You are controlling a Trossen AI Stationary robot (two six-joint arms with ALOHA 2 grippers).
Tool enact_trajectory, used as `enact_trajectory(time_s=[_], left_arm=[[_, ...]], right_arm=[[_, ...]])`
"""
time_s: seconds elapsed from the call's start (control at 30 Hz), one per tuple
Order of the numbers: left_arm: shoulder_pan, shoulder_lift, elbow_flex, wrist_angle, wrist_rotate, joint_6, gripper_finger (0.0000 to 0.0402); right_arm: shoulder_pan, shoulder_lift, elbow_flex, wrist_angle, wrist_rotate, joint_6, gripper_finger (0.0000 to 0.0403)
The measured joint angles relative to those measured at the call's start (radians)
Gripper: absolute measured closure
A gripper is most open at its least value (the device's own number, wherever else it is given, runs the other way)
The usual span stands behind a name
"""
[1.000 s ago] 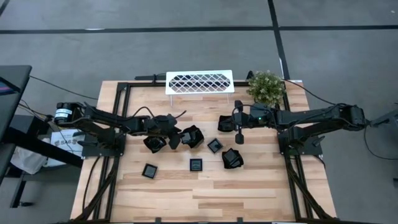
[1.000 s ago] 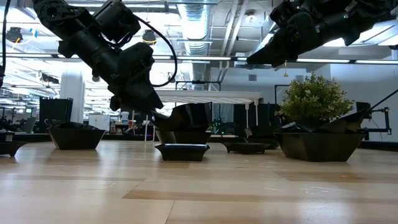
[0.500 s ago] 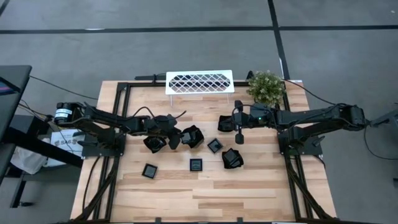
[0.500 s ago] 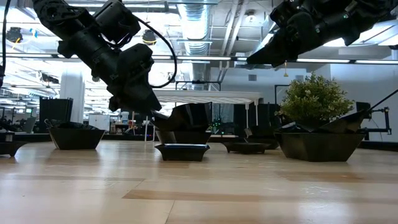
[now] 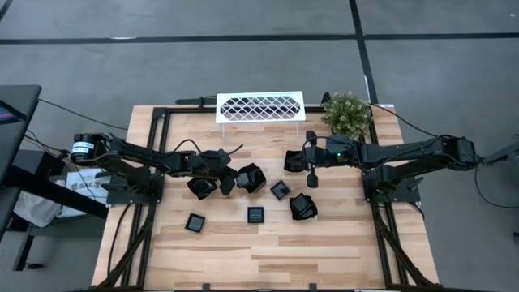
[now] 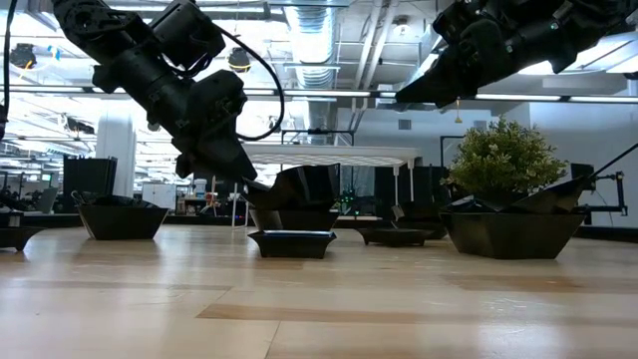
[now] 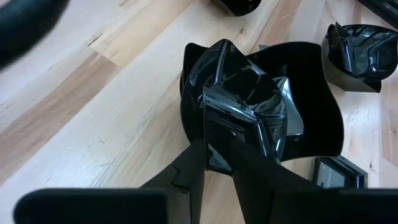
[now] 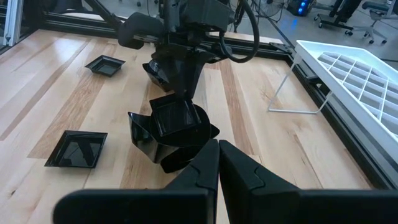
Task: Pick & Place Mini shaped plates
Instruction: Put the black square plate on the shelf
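Observation:
Several black mini shaped plates lie mid-table. A small angular plate (image 7: 239,112) sits nested in a wider wavy-rimmed one (image 7: 311,99), and my left gripper (image 7: 217,149) is closing on the small plate's near wall. From above, that left gripper (image 5: 229,180) sits between a deep plate (image 5: 202,187) and the nested pair (image 5: 251,178). My right gripper (image 5: 311,180) hangs shut and empty beside another deep plate (image 5: 295,160); its wrist camera looks past its fingertips at the nested pair (image 8: 174,134). Flat square plates (image 5: 195,222) (image 5: 256,215) lie nearer the front.
A white lattice rack (image 5: 259,106) stands at the back edge, with a small green plant (image 5: 347,113) to its right. A small plate (image 5: 280,190) and a deep one (image 5: 302,207) lie right of centre. Bare wood spans the table's front strip.
My left gripper's fingers have drawn in around the small plate's wall. Both arms have hardly shifted, and no plate has moved.

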Motion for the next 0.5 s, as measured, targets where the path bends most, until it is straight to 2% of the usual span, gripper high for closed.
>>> enact_trajectory(time_s=[0.5], left_arm=[[0.0,0.0,0.0,0.015,0.0,0.033,0.0349]], right_arm=[[0.0,0.0,0.0,0.0,0.0,0.0,0.0397]])
